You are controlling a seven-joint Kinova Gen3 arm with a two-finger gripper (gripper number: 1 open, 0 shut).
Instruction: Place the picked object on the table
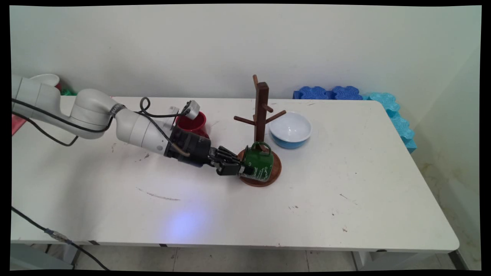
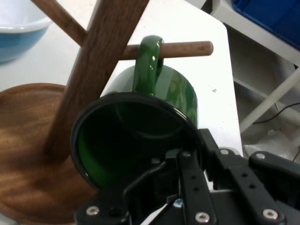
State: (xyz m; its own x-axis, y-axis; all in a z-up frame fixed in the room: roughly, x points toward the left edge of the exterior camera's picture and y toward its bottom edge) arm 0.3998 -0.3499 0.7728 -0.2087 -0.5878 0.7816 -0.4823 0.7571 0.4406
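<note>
A green enamel mug (image 1: 260, 165) lies tipped on its side over the round base (image 1: 273, 177) of a wooden mug tree (image 1: 262, 111). My gripper (image 1: 245, 170) is shut on the mug's rim, coming in low from the left. In the hand view the mug's dark mouth (image 2: 131, 145) faces the camera, with my gripper (image 2: 187, 154) clamped on its lower right rim. The mug's handle (image 2: 147, 61) points up. Whether a peg of the tree runs through the handle I cannot tell. The post (image 2: 93, 70) stands just behind the mug.
A blue and white bowl (image 1: 290, 129) sits right of the tree. A red cup (image 1: 191, 123) stands behind my wrist. Blue foam blocks (image 1: 330, 93) and cyan ones (image 1: 399, 122) line the table's far right edge.
</note>
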